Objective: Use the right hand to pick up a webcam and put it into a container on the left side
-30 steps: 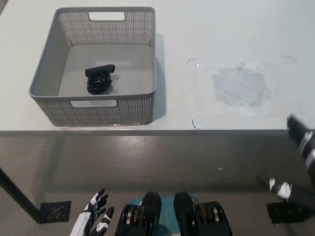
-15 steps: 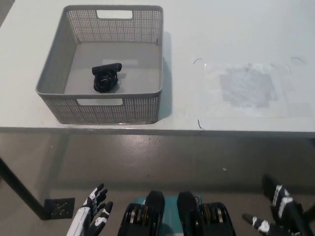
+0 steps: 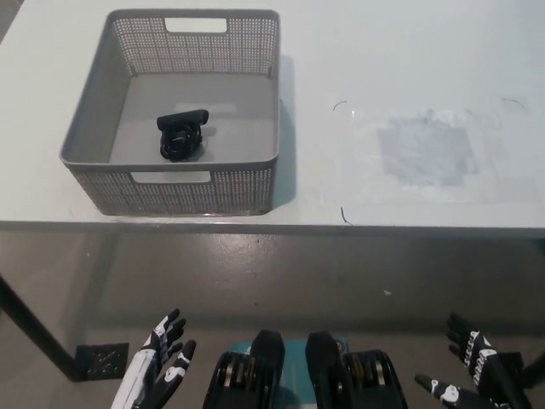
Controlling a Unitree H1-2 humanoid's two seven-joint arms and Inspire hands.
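A black webcam [image 3: 181,135] with its coiled cable lies on the floor of the grey mesh basket [image 3: 94,128], which stands on the left part of the white table. My black right hand [image 3: 473,369] hangs low at the picture's bottom right, below the table's front edge, open with fingers spread and holding nothing. At the bottom left, my white left hand [image 3: 156,371] rests open, also below the table edge.
A scuffed square patch [image 3: 424,150] marks the white table [image 3: 409,68] to the right of the basket. The table's front edge [image 3: 341,227] runs across the middle of the picture, with grey floor below it. A dark table leg [image 3: 30,332] slants at the lower left.
My right hand has dropped from beside the table's right edge to low at the bottom right. The camera view has shifted slightly. The webcam stays in the basket.
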